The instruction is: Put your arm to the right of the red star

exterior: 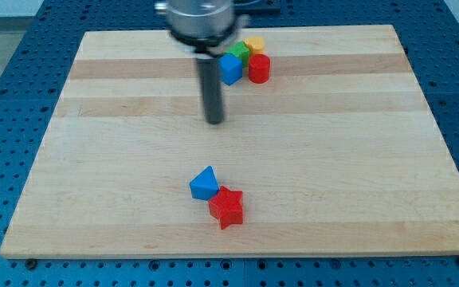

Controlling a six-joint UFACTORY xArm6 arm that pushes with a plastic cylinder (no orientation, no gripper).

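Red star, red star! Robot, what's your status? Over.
My tip mid-board, well above the red star, slightly to its left. Blue block touching the star's upper left. Star's right side unobstructed.

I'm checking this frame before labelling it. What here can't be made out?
- Green block, camera view: partly hidden behind the blue block; shape unclear.
- Yellow block: partly behind the red cylinder; shape uncertain.
- Arm above the rod: cut off by the view's top edge.
- My tip: blurred; contact with the board can't be judged. It sits above the red star.
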